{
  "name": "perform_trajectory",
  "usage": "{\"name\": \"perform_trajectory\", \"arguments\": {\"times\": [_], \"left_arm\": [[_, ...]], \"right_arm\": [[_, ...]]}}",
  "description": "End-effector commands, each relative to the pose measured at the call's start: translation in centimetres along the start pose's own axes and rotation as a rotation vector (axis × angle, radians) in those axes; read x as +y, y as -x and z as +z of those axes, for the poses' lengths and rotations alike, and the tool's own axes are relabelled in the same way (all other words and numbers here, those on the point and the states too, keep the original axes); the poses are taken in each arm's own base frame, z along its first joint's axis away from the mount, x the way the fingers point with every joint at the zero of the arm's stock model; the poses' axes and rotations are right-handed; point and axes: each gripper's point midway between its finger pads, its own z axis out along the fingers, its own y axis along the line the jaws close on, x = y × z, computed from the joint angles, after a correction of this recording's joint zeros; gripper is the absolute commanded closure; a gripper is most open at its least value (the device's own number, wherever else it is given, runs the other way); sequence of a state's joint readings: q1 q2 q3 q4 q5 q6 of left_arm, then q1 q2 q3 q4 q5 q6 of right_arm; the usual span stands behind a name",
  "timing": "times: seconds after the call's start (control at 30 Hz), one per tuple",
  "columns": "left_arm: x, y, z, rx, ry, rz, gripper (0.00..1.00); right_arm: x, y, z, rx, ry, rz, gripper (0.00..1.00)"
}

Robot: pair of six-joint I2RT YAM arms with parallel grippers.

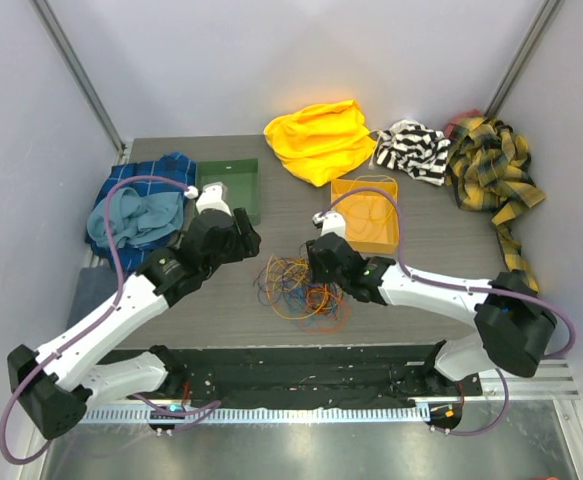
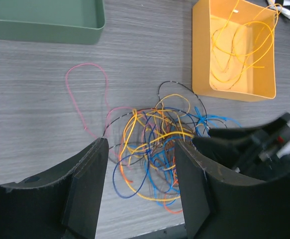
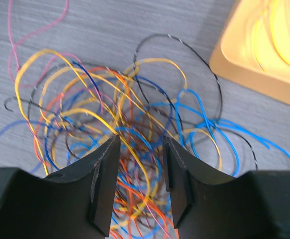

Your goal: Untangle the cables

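The cables (image 1: pixel 296 285) lie as one loose tangle of orange, yellow, blue and dark wires on the grey table, also seen in the left wrist view (image 2: pixel 154 144) and the right wrist view (image 3: pixel 110 114). A pink cable (image 2: pixel 87 89) loops out to the tangle's far left. My left gripper (image 1: pixel 241 240) (image 2: pixel 141 144) hangs open just left of the tangle, nothing between its fingers. My right gripper (image 1: pixel 321 265) (image 3: pixel 141 138) is open right over the tangle's right side, with wires showing through the gap below it.
An orange bin (image 1: pixel 334 200) (image 2: pixel 199 50) (image 3: pixel 234 59) holding yellow cables stands behind the tangle on the right. A green tray (image 1: pixel 233 180) (image 2: pixel 45 30) stands at the back left. Blue cloth (image 1: pixel 136 210), yellow cloth (image 1: pixel 321 140), striped cloth (image 1: pixel 411 150) and plaid cloth (image 1: pixel 491 170) ring the table.
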State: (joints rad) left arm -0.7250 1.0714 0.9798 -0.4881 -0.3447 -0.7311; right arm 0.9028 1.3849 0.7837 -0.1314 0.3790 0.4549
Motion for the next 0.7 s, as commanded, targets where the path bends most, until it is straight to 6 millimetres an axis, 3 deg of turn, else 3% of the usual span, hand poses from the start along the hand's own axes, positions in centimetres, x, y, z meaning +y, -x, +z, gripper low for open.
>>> {"name": "perform_trajectory", "arguments": {"times": [0.0, 0.27, 0.4, 0.5, 0.6, 0.67], "left_arm": [[1.1, 1.1, -2.8, -0.064, -0.009, -0.035, 0.40], [2.9, -1.1, -3.5, -0.032, 0.004, -0.033, 0.40], [3.2, -1.4, -3.5, -0.033, 0.007, -0.032, 0.40], [3.2, -1.4, -3.5, -0.035, 0.003, -0.035, 0.41], [3.0, -1.3, -3.5, -0.035, -0.001, -0.040, 0.41], [2.9, -1.2, -3.6, -0.038, -0.007, -0.043, 0.41]], "right_arm": [[2.0, 3.1, 1.1, -0.070, 0.029, 0.035, 0.53], [1.6, 0.7, 3.1, 0.006, -0.020, 0.022, 0.60], [1.3, 1.2, 2.7, -0.014, -0.028, 0.023, 0.79], [1.0, 2.3, 2.1, -0.036, -0.048, 0.024, 0.87], [0.7, 4.5, 0.4, -0.096, -0.052, 0.035, 0.87], [0.7, 7.1, -1.6, -0.149, -0.048, 0.038, 0.88]]}}
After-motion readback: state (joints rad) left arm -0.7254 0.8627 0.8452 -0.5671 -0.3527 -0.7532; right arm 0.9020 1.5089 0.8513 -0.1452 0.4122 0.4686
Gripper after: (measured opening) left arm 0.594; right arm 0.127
